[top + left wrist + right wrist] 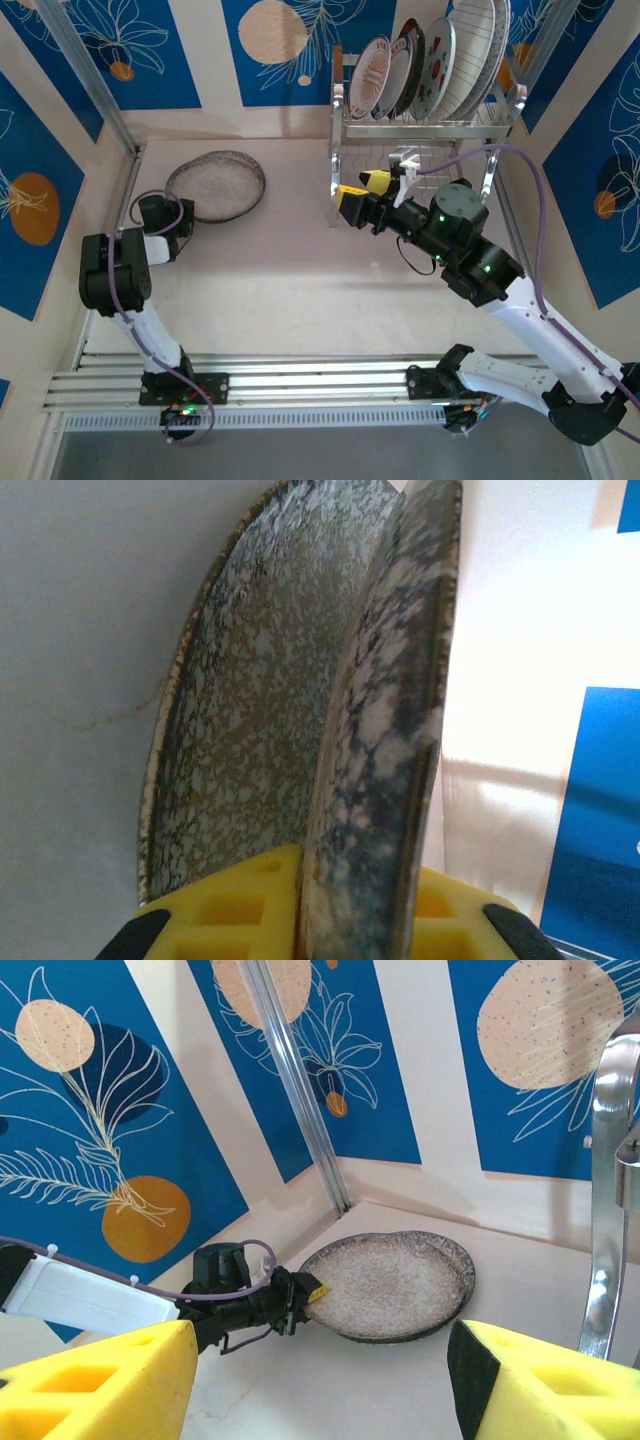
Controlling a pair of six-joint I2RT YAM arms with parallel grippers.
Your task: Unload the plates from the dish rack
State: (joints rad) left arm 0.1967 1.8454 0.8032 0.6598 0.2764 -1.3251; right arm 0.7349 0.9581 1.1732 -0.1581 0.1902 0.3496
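Plates [437, 65]: six stand on edge in the slotted upper tier of the dish rack [430, 128], a chrome wire frame near the far right corner of the table [300, 290]. From left to right they are a red sunburst, a white plate, a dark-rimmed plate, a white plate with small red marks, a fine grid pattern, and a plain pale plate.

Speckled grey plate [215, 185]: lies toward the far left corner of the table, well apart from the rack. A second speckled rim overlaps it on the right wrist view.

Left gripper [185, 215]: clamped narrow on the near rim of the speckled grey plate. Its yellow fingers [240, 905] sit on either side of the edge.

Right gripper [356, 188]: spread wide and holding nothing. It sits just beside the rack's left legs, pointing toward the speckled plate.

Wall panels [90, 1110]: blue with white leaf outlines and orange discs.
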